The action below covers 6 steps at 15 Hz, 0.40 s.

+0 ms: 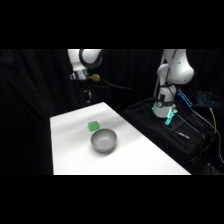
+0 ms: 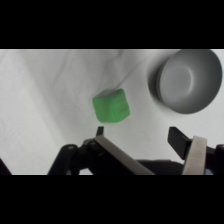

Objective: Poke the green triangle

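Grey metal bowl (image 1: 103, 140) nearest the camera; poke not yet made.
On the white table (image 1: 70, 150), the small bright green triangle block lies just beside the bowl's far left rim, apart from it and untouched. Arm's two-finger gripper (image 1: 88, 95) hangs well above the table's far edge, carrying nothing; its fingers (image 2: 192, 152) stand spread in the wrist view. Descent and contact remain. Bare tabletop lies left of the block; the bowl crowds its right.
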Available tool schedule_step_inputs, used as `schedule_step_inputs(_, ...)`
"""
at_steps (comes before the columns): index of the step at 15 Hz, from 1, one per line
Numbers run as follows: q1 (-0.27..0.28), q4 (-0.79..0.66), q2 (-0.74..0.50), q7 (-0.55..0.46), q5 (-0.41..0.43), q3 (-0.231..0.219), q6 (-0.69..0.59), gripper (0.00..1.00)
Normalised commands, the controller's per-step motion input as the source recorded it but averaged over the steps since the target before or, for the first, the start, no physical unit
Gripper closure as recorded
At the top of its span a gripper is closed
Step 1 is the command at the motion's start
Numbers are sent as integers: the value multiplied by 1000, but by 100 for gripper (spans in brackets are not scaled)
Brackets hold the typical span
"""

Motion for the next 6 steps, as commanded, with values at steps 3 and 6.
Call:
schedule_step_inputs(3,157,-163,-445,143,-121,-95,-199,0)
schedule_step_inputs(6,141,-81,-293,112,-120,-90,-155,0)
